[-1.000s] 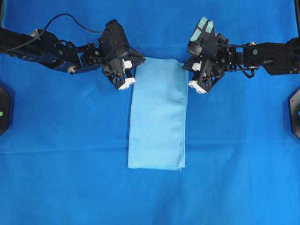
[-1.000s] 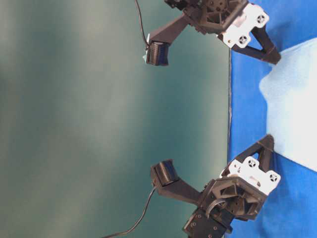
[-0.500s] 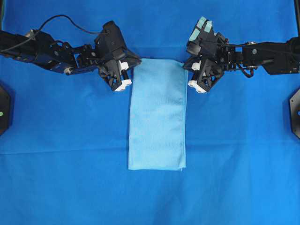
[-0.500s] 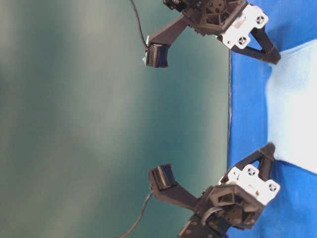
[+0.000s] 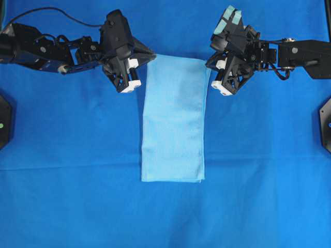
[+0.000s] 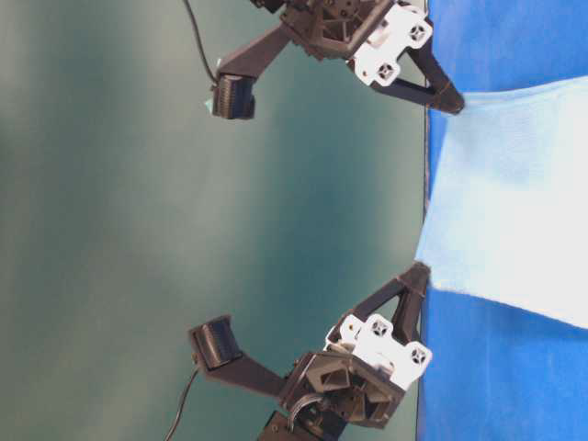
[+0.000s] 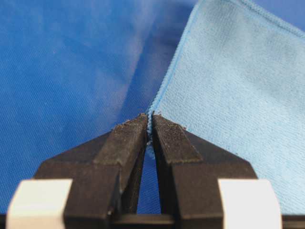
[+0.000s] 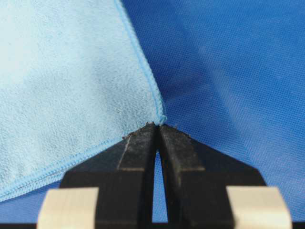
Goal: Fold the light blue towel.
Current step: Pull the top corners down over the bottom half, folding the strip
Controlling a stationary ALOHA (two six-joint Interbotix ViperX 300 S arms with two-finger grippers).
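The desk [image 5: 62, 206], under its royal-blue covering, carries the light blue towel [image 5: 173, 124], already a long doubled strip at the middle. Over the last second its far end has lifted clear and pulled taut. The left end effector [image 7: 150, 120] and right end effector [image 8: 157, 128] each pinch a far corner, suggesting the next fold toward the near edge is starting.

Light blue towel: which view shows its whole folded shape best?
The overhead view: the light blue towel appears entire, a long rectangle, both grippers at its far corners. The table-level view shows only its lifted end; each wrist view shows one pinched corner.
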